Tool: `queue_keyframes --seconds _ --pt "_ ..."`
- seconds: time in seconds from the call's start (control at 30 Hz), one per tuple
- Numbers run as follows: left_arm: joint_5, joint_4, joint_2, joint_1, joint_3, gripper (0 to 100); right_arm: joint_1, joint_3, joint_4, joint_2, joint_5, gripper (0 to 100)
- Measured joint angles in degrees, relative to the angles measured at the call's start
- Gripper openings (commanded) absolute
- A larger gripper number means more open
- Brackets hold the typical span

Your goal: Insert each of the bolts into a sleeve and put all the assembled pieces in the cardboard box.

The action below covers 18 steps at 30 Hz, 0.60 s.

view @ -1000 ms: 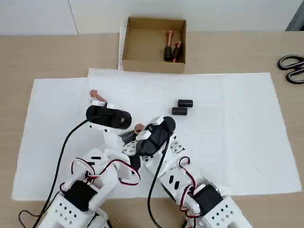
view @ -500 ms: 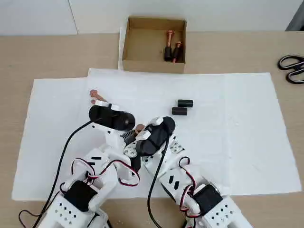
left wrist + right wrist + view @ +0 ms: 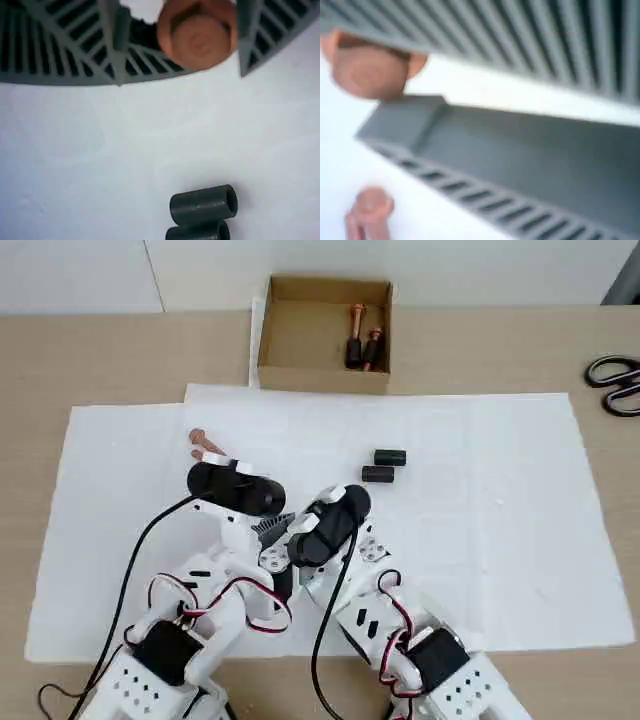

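Between the two arms, above the white paper sheet [image 3: 480, 540], a copper-coloured bolt [image 3: 197, 35] turns its round, flat head end-on to the left wrist camera, ribbed grey plastic of the left tool [image 3: 270, 528] and right tool [image 3: 298, 525] close around it; how far either tool is open, and which grips it, cannot be told. Beyond it two black tube-shaped sleeves [image 3: 390, 457] lie side by side, long axes across the tabletop [image 3: 120, 350], and two loose bolts [image 3: 203, 445] lie on the sheet's left part. Farther back an open cardboard box [image 3: 300, 377] holds two assembled pieces [image 3: 355, 345], heads pointing away from the arms.
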Motion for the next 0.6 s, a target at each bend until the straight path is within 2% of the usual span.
queue_keyframes --seconds 0.23,0.47,0.6 --pt "-0.09 0.79 0.00 -1.58 -1.58 15 0.00 -0.09 0.00 0.00 0.00 0.5" --pt "-0.09 9.05 0.00 -6.15 -5.71 15 1.93 -0.09 0.00 0.00 0.00 0.5" --pt "-0.62 12.31 0.00 -11.34 -7.12 15 2.29 -0.09 0.00 0.00 0.00 0.5"
